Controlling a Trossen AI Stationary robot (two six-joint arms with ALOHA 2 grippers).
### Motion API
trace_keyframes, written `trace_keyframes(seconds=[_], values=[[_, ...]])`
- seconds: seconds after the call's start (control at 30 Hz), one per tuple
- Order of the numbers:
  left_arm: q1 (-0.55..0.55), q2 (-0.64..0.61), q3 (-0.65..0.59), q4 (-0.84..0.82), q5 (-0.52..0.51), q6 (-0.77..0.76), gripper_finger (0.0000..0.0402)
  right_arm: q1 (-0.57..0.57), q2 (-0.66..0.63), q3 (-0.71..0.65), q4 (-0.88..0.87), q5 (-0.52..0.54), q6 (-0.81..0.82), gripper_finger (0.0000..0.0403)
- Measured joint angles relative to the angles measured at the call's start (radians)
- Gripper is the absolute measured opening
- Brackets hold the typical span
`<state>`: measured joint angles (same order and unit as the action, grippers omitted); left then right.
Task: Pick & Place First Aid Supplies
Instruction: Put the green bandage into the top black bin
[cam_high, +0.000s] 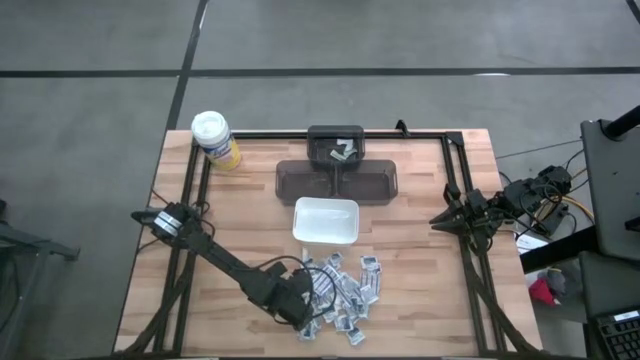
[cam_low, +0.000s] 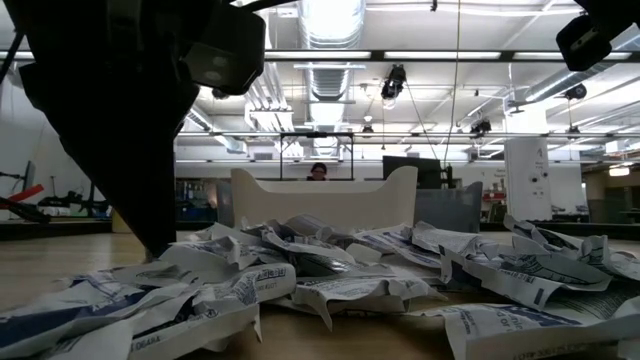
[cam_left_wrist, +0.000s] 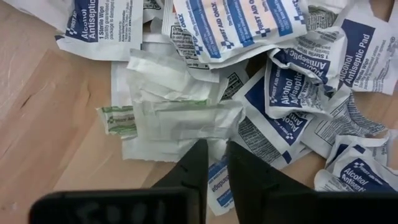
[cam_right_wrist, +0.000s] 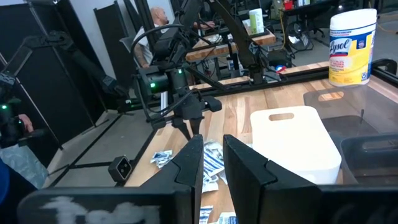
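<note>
The first aid packets (cam_high: 348, 288) lie in a loose heap on the wooden table, near its near edge. They are white and grey with blue print (cam_left_wrist: 292, 68). My left gripper (cam_high: 300, 308) is down at the heap's left edge (cam_low: 155, 245), fingers pointing down. In its wrist view its fingertips (cam_left_wrist: 217, 148) stand close together at the edge of a crumpled white packet (cam_left_wrist: 174, 118). My right gripper (cam_high: 440, 220) waits slightly open by the table's right edge, clear of everything (cam_right_wrist: 211, 149). The white dish (cam_high: 325, 220) sits just beyond the heap. My left gripper comes from above, pointing down, and meets the heap at the near edge of the crumpled white packet (cam_left_wrist: 200, 138). The fingers (cam_left_wrist: 239, 162) are nearly together, with only a thin slit between them. They hide the pinch itself. The packet lies on the heap, not lifted.
A yellow canister with a white lid (cam_high: 215, 140) stands at the far left corner. A dark tray (cam_high: 337, 182) and a dark bin (cam_high: 335, 146) holding a few packets sit beyond the dish. Bare wood shows left of the heap (cam_left_wrist: 56, 124). A person (cam_right_wrist: 158, 15) is beyond the table.
</note>
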<state>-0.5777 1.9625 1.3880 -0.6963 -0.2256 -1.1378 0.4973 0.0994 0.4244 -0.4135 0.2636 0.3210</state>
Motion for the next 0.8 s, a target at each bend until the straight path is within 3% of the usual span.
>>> trace_keyframes(seconds=[0.27,0.8], values=[[0.0,-0.003,0.002,0.001,0.01,0.0,0.0003,0.0,0.0,0.0,0.0,0.0,0.0,0.0059],[0.0,-0.064,0.0,-0.063,0.018,0.0,0.0,0.0,0.0,0.0,0.0,0.0,0.0,0.0059]])
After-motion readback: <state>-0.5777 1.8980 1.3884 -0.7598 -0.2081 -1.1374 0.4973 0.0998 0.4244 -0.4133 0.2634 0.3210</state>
